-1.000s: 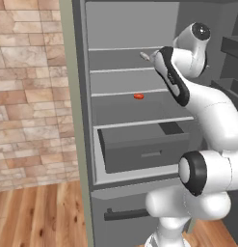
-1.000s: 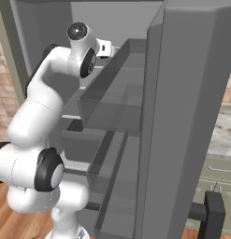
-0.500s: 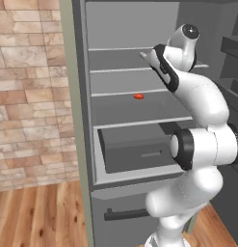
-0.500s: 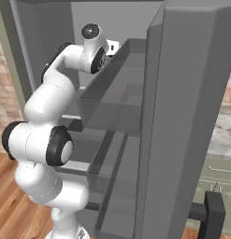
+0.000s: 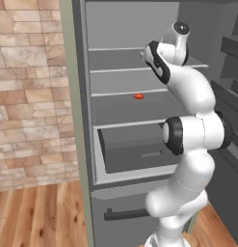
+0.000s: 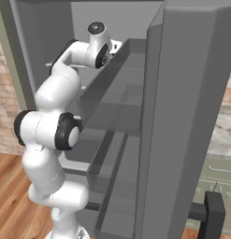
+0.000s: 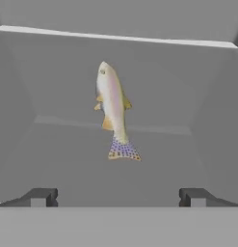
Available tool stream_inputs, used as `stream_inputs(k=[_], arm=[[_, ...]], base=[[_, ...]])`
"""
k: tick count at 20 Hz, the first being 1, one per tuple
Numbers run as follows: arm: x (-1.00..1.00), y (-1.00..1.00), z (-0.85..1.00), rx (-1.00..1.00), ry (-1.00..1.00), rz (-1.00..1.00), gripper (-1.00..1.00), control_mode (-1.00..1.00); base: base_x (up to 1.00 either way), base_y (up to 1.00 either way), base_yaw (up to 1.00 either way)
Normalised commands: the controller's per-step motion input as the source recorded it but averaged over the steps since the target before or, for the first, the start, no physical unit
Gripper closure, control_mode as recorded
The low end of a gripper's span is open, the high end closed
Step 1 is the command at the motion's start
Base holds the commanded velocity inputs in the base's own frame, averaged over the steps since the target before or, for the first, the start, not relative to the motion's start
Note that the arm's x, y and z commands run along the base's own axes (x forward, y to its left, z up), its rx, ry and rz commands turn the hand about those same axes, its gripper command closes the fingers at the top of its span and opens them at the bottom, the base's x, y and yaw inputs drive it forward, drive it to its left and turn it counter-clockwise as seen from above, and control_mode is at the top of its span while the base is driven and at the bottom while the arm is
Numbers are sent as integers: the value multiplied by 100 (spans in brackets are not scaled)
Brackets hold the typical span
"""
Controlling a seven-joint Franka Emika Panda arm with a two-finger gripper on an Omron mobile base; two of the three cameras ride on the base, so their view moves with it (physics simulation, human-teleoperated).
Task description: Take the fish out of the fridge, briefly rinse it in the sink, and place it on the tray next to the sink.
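The fish [image 7: 112, 108], pale and silvery with a speckled tail, lies on a grey upper shelf of the open fridge [image 5: 82, 120], tail toward the hand. My gripper [image 7: 119, 197] is open just short of it, one dark fingertip [image 7: 41, 197] on each side and nothing between them. In the left base view the arm [image 5: 188, 91] reaches into that upper shelf. The fridge's open door [image 6: 191, 116] stands on the right in the right base view. The sink and the tray are out of view.
A small red-orange item [image 5: 138, 96] sits on the shelf below. Under it a dark drawer [image 5: 135, 147] is shut. A brick wall [image 5: 24, 96] stands left of the fridge. Door shelves [image 6: 117, 116] run close beside the arm.
The arm has stretched up and further into the upper shelf, bringing the hand closer to the fish. The jaws have stayed open.
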Motion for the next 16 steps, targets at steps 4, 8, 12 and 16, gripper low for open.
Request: stream_inputs(k=[4, 8, 12, 16], arm=[[37, 0, -18, 1, 0, 0, -100, -100], [36, 0, -25, 7, 0, 0, -100, -100], [39, 0, -29, 9, 0, 0, -100, -100], [61, 5, -29, 7, -3, 0, -100, -100]], base=[[0, 0, 0], [0, 0, 0], [0, 0, 0], [0, 0, 0]])
